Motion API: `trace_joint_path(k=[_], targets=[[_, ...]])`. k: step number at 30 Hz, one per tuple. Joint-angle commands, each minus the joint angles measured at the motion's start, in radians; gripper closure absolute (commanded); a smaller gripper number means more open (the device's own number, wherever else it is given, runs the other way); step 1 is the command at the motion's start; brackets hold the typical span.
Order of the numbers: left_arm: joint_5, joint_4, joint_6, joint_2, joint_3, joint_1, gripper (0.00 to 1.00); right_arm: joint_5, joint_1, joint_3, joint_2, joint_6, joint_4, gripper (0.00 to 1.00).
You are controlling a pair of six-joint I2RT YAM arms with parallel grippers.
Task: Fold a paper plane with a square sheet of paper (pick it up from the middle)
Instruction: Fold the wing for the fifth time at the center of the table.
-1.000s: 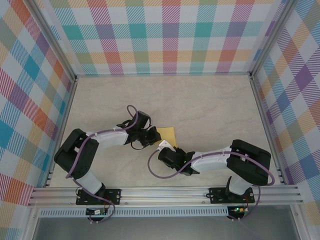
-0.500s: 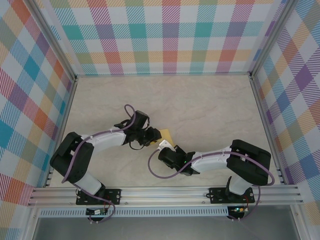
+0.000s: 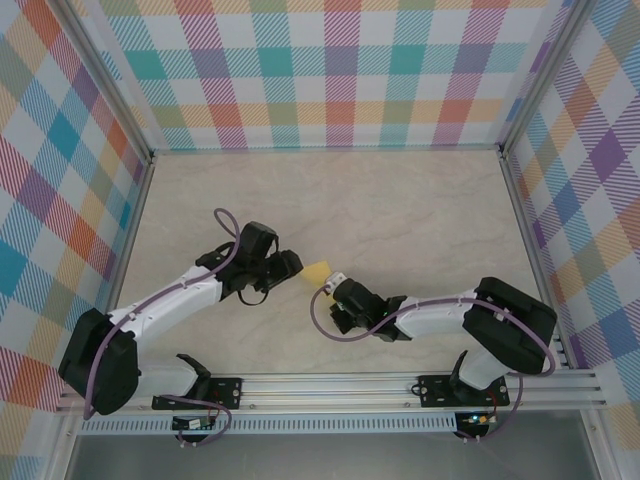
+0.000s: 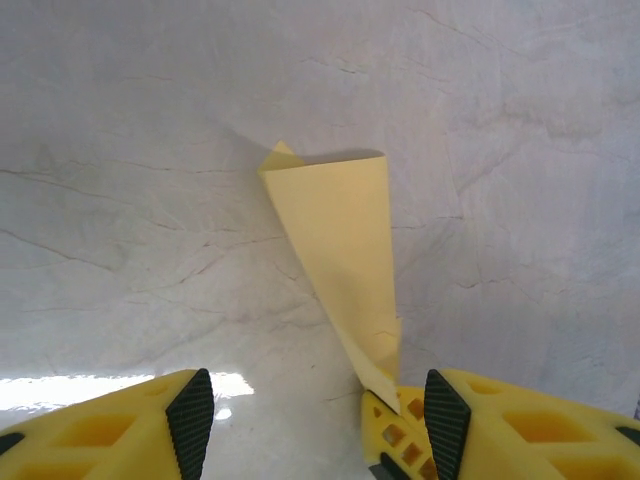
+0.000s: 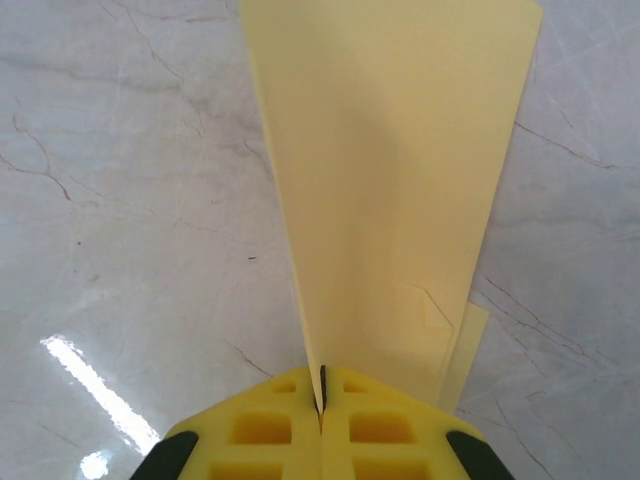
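One end of the folded paper [image 5: 390, 180] is hidden inside the right tool [image 5: 322, 392].

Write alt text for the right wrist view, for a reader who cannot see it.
The right gripper, with yellow fingers, is shut on the near edge of a folded sheet of thin yellow paper, which stretches away from the camera over a pale marbled table. A small creased flap shows near the grip.
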Motion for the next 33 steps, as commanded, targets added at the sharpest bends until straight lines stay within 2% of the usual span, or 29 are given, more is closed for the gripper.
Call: trace_joint_path(k=[1, 7, 23, 33], targets=[[-0.018, -0.038, -0.018, -0.019, -0.028, 0.012, 0.4, -0.164, -0.034, -0.025, -0.027, 0.055, 0.072, 0.99], [-0.013, -0.032, -0.019, -0.017, -0.038, 0.014, 0.4, -0.234, -0.084, -0.057, -0.024, 0.125, 0.119, 0.99], [0.028, 0.024, -0.024, 0.014, -0.064, 0.014, 0.4, -0.559, -0.25, -0.087, -0.031, 0.29, 0.206, 1.0], [0.041, 0.036, -0.023, 0.038, -0.067, 0.014, 0.4, -0.654, -0.298, -0.077, 0.012, 0.339, 0.226, 1.0]])
